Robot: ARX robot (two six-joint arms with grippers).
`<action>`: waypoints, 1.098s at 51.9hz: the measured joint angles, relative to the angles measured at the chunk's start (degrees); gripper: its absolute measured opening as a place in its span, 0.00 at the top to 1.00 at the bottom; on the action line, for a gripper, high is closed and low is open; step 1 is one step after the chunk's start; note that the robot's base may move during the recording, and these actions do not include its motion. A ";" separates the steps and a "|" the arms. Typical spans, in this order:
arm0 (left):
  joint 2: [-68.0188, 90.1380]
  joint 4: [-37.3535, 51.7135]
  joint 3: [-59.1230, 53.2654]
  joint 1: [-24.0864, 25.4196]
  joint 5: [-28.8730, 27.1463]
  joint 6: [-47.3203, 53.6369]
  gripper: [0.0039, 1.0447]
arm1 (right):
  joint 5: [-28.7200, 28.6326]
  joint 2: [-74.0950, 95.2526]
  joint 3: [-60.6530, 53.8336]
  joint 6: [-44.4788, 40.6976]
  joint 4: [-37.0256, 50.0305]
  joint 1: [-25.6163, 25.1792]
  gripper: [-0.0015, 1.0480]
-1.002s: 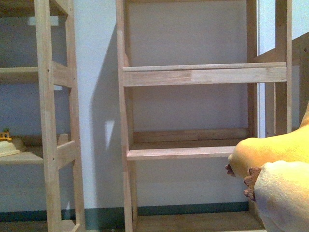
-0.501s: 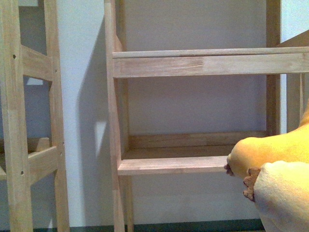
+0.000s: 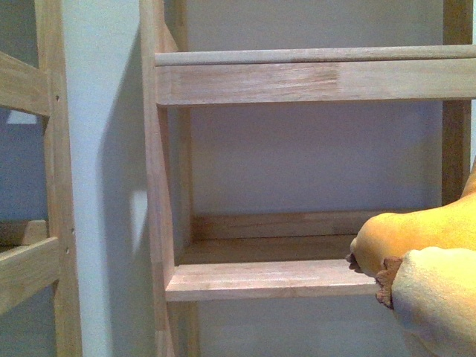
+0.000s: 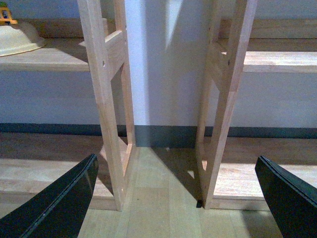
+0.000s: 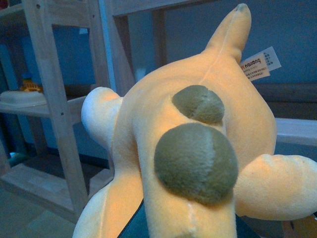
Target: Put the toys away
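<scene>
One plush animal (image 3: 425, 236), mostly off-frame.

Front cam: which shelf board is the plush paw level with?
The lower board: the clawed paw of the plush overlaps its right end. The upper board runs well above.

Left pincer wide open, right one gripping
The left gripper (image 4: 176, 159) spreads its two dark fingers (image 4: 62, 203) far apart; the right gripper (image 5: 135, 226) shows only as a dark sliver under the plush animal (image 5: 198, 129) it holds
</scene>
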 joint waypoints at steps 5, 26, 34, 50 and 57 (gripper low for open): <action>-0.02 0.00 0.00 0.00 0.00 0.00 0.06 | -0.02 0.00 0.00 0.00 0.00 0.00 0.93; 0.00 0.00 0.00 0.00 0.00 0.00 0.06 | 0.00 0.02 0.00 0.00 0.00 0.00 0.93; 0.00 0.00 0.00 0.00 0.02 0.00 0.06 | 0.02 0.00 0.00 0.00 0.00 0.00 0.93; -0.02 0.00 0.00 0.00 0.00 0.00 0.06 | 4.52 7.06 10.75 -9.18 -9.62 4.07 0.93; -0.02 0.00 0.00 0.00 0.00 0.00 0.06 | 8.24 11.85 20.04 -12.79 -8.96 9.16 0.93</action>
